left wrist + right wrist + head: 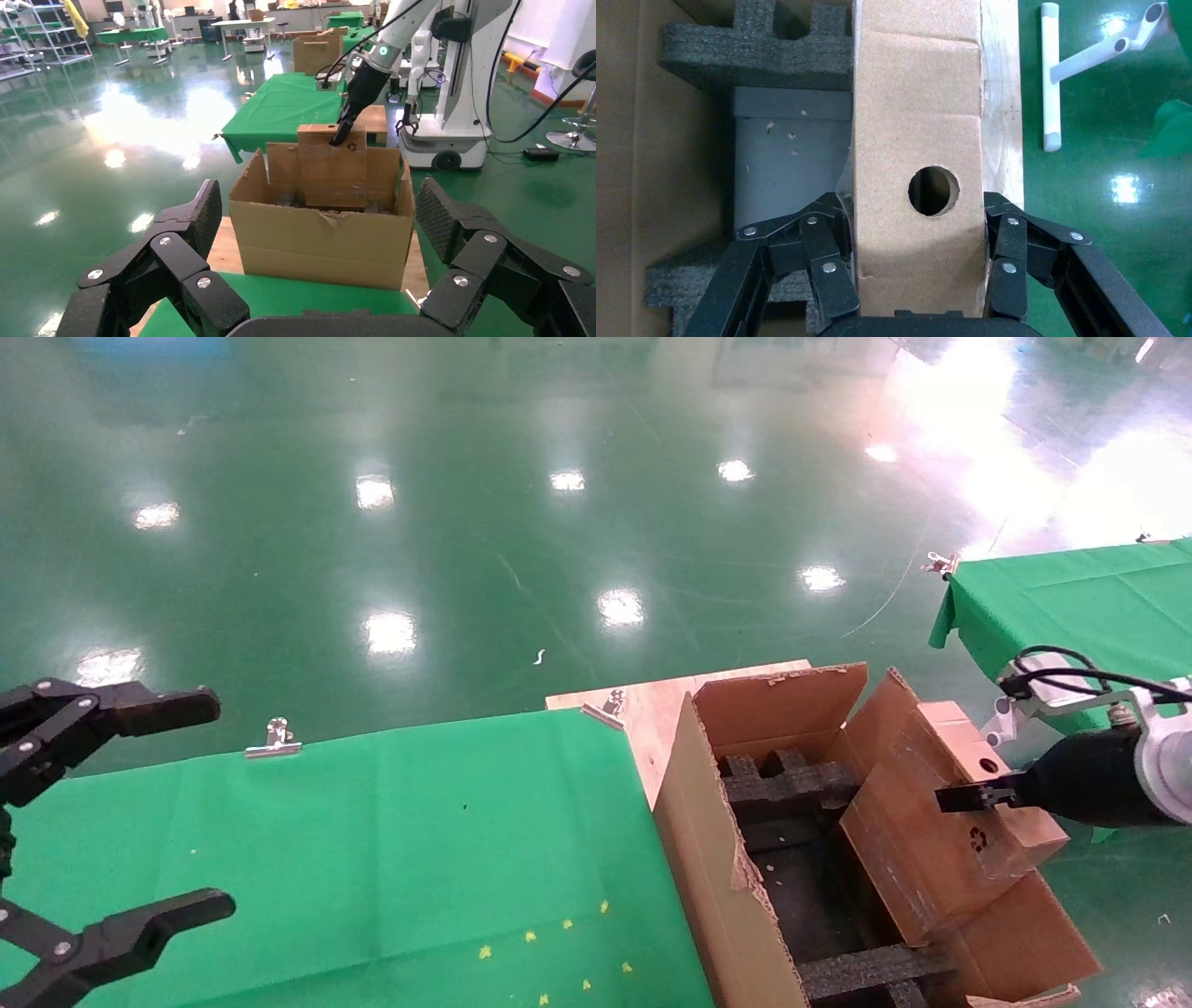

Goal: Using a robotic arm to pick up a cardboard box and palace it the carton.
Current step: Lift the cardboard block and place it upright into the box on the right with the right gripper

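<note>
The slim cardboard box (941,822) stands tilted on edge, its lower part inside the large carton (708,859) at the right. Its narrow side shows a round hole, and one broad face a recycling mark. My right gripper (968,795) is shut on that narrow side, with the white arm reaching in from the right. In the right wrist view the fingers (831,253) press both broad faces of the box (916,126), above black foam blocks (765,49). The left wrist view shows the carton (320,239), the box (334,175) and the right gripper (342,133). My left gripper (219,803) is open and empty at the far left.
A green-clothed table (372,850) lies left of the carton, with metal clips (275,740) on its far edge. The carton rests on a wooden board (652,710). A second green table (1071,598) stands at the back right. Shiny green floor lies beyond.
</note>
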`<state>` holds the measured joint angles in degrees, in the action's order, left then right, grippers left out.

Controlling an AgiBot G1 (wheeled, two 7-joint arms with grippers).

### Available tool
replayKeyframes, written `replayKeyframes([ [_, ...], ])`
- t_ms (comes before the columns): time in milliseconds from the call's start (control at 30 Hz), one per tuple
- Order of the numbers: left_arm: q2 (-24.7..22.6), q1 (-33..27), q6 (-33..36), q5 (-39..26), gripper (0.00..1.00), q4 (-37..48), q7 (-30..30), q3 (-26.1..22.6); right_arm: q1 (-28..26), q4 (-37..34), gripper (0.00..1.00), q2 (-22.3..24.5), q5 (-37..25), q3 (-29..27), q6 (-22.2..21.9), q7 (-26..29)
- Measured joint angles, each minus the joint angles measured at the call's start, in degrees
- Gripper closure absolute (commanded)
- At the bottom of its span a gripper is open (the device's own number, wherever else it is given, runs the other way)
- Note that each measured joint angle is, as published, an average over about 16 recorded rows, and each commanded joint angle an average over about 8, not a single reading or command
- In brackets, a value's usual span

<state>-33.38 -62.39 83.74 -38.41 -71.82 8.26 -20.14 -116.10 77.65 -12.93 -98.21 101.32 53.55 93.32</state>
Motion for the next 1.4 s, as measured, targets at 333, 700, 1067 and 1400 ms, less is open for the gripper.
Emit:
replayKeyframes([
  [333, 0.0, 0.0, 0.0, 0.0, 0.0, 0.0, 0.0, 0.0, 4.3, -0.1, 1.0, -1.3, -3.2, 2.1, -6.2, 4.5],
  [700, 0.0, 0.0, 0.0, 0.0, 0.0, 0.0, 0.0, 0.0, 9.5, -0.3, 1.0, -3.3, -8.6, 4.4, -13.6, 10.8],
  [1067, 0.0, 0.0, 0.0, 0.0, 0.0, 0.0, 0.0, 0.0, 14.5, -0.4, 1.0, -5.9, -18.3, 5.8, -18.1, 21.5],
  [1400, 0.0, 0.0, 0.0, 0.0, 0.0, 0.0, 0.0, 0.0, 18.2, -0.4, 1.0, -9.0, -27.3, 6.0, -19.0, 31.7],
])
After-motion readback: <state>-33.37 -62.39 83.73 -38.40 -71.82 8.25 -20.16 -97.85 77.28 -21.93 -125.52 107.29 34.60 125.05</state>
